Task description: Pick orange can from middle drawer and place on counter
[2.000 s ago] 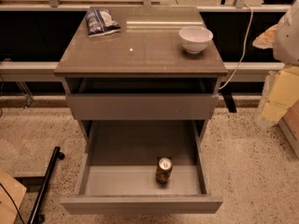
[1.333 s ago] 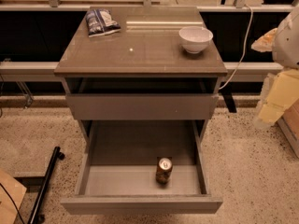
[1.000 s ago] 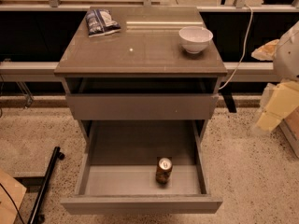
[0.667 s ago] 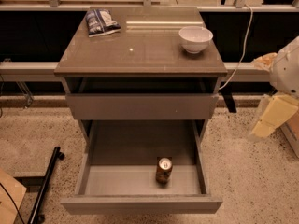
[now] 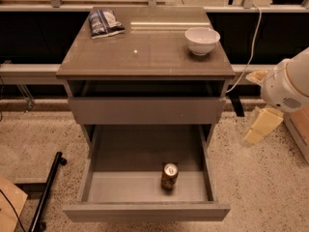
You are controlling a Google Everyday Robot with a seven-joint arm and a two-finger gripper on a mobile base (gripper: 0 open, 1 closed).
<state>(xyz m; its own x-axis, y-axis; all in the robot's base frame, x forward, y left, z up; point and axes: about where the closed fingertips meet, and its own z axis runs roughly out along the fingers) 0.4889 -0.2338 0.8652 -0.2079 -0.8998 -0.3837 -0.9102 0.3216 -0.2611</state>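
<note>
Desk (image 5: 154,59): glossy brown-grey top, two items plus a crumb. White bowl (image 5: 202,40) stands upright near the right edge, about midway front to back. Blue-white snack bag (image 5: 105,22) lies flat, well left of the bowl and slightly further back. Small white speck (image 5: 135,51) sits left of the bowl, nearer the bag. Gripper (image 5: 254,132) hangs off the desk, right of the bowl and lower.
</note>
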